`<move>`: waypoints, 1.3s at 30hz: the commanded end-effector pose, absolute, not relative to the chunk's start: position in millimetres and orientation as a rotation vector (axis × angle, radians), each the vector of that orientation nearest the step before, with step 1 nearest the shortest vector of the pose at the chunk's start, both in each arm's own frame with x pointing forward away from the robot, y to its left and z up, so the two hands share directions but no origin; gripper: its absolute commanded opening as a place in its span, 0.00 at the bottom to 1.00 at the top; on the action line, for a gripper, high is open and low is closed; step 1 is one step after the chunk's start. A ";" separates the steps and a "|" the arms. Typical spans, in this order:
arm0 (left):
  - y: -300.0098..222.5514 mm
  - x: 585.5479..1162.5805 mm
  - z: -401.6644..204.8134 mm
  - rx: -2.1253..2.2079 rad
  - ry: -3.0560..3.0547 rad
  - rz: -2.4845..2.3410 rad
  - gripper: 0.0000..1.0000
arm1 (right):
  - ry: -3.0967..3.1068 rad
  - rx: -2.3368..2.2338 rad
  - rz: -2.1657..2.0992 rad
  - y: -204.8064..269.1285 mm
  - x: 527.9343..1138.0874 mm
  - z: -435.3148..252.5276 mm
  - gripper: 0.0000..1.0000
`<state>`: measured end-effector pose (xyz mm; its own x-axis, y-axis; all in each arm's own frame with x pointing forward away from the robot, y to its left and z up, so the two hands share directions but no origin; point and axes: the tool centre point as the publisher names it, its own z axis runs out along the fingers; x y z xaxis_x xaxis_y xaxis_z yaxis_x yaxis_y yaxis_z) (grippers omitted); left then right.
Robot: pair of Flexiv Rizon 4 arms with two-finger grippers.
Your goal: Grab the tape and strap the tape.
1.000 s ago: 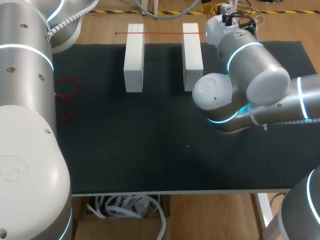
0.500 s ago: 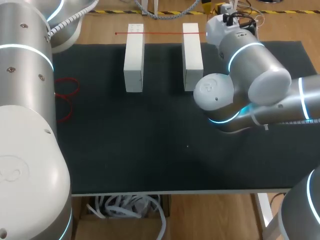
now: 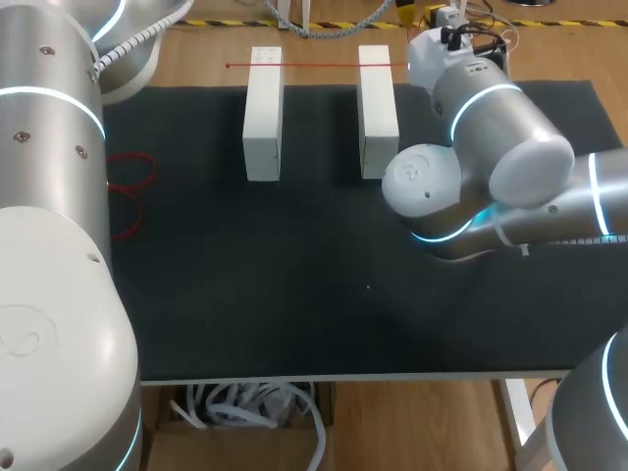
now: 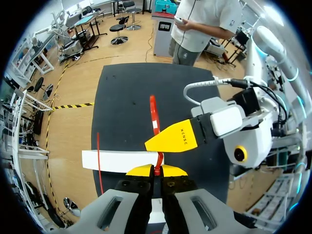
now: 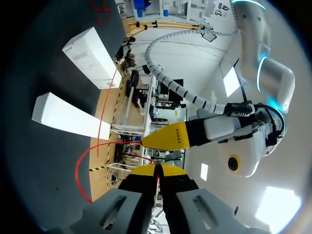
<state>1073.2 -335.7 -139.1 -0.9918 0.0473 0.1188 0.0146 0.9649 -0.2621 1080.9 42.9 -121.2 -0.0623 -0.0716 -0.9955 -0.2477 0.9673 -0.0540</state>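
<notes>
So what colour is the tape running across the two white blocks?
Red. The tape shows best in the head view.

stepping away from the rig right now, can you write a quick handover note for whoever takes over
Left tool: shut on the red tape.
Right tool: shut on the same tape, close beside the left tool.
Tape: runs in a straight line across the far ends of the white block on the left and the white block on the right, and ends just past it, separate from the tape in the tools.
Other red loops lie at the left edge of the black mat, away from both tools.
Done: tape grabbed.
Left: the strapping itself; no finished fastening shows in any view.
</notes>
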 end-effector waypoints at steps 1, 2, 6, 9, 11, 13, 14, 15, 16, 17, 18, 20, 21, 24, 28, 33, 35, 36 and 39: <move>-337.3 1074.5 -137.5 -0.045 -2.987 0.387 0.00 | 1.644 -0.251 0.148 41.4 1080.1 -117.6 0.00; -337.3 1074.5 -137.5 -0.045 -2.987 0.387 0.00 | 1.644 -0.250 0.148 41.3 1080.1 -117.7 0.00; -337.3 1074.5 -137.5 -0.045 -2.987 0.387 0.00 | 1.643 -0.249 0.149 40.5 1080.4 -117.5 0.00; -337.3 1074.5 -137.5 -0.045 -2.987 0.387 0.00 | 1.641 -0.250 0.151 40.4 1080.4 -117.4 0.00; -337.3 1074.5 -137.5 -0.045 -2.987 0.387 0.00 | 1.641 -0.249 0.152 40.2 1080.5 -117.4 0.00; -337.3 1074.5 -137.5 -0.045 -2.987 0.387 0.00 | 1.640 -0.248 0.151 38.7 1080.7 -117.5 0.00; -337.3 1074.5 -137.5 -0.045 -2.987 0.387 0.00 | 1.641 -0.247 0.150 38.0 1080.8 -117.8 0.00; -337.3 1074.5 -137.5 -0.045 -2.987 0.387 0.00 | 1.642 -0.246 0.149 37.4 1080.8 -118.1 0.00; -337.3 1074.5 -137.5 -0.045 -2.987 0.387 0.00 | 1.642 -0.246 0.148 36.7 1080.8 -118.2 0.00; -337.3 1074.5 -137.5 -0.045 -2.987 0.387 0.00 | 1.642 -0.245 0.148 35.9 1080.7 -118.4 0.00; -337.3 1074.5 -137.5 -0.045 -2.987 0.387 0.00 | 1.643 -0.245 0.147 35.1 1080.7 -118.6 0.00; -337.3 1074.5 -137.5 -0.045 -2.987 0.387 0.00 | 1.645 -0.245 0.146 33.8 1080.5 -119.5 0.00; -337.3 1074.5 -137.5 -0.045 -2.987 0.387 0.00 | 1.645 -0.245 0.145 33.2 1080.5 -119.8 0.00; -337.3 1074.5 -137.5 -0.045 -2.987 0.387 0.00 | 1.646 -0.244 0.144 32.1 1080.2 -120.6 0.00; -337.3 1074.5 -137.5 -0.045 -2.987 0.387 0.00 | 1.650 -0.244 0.144 31.6 1080.1 -121.7 0.00; -337.3 1074.5 -137.5 -0.045 -2.987 0.387 0.00 | 1.652 -0.246 0.146 31.5 1080.6 -122.6 0.00; -337.3 1074.5 -137.5 -0.045 -2.987 0.387 0.00 | 1.652 -0.246 0.146 31.1 1080.7 -123.1 0.00; -337.3 1074.5 -137.5 -0.045 -2.987 0.387 0.00 | 1.653 -0.246 0.146 30.5 1080.6 -123.5 0.00; -337.3 1074.5 -137.5 -0.045 -2.987 0.387 0.00 | 1.653 -0.250 0.142 28.4 1080.3 -124.8 0.00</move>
<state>1073.1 -335.8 -139.1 -0.9918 0.0474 0.1188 0.0147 0.9649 -0.2622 1081.3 31.3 -127.5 -0.0750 -0.0726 -0.9945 -0.2401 0.9693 -0.0527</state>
